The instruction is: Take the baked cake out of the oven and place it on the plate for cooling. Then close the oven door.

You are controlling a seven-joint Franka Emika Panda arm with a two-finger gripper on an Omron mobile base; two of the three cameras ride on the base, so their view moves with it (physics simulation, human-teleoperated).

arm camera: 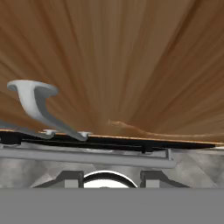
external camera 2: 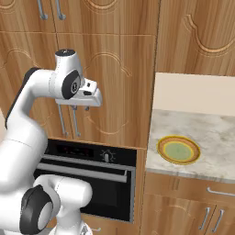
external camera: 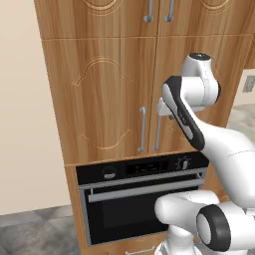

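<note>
The black oven [external camera: 144, 168] sits in the wooden cabinetry with its oven door [external camera: 130, 211] shut and the silver bar handle [external camera: 144, 191] across its top. The baked cake is hidden behind that door. The plate [external camera 2: 179, 150], yellow-rimmed with a pale green centre, lies bare on the marble counter to the right of the oven. My gripper [external camera 2: 80, 109] hangs in front of the cabinet doors above the oven, fingers pointing down. In the hand view the gripper [arm camera: 111, 179] has its fingertips [arm camera: 70, 177] apart with nothing between them, and the oven door handle [arm camera: 87, 157] lies below.
Tall wooden cabinet doors with vertical silver handles [external camera: 142, 128] stand just behind the gripper; one handle [arm camera: 35, 105] is close in the hand view. The marble counter [external camera 2: 211, 133] extends right of the oven, with drawers [external camera 2: 183, 206] beneath it. Grey floor [external camera: 35, 231] lies at the left.
</note>
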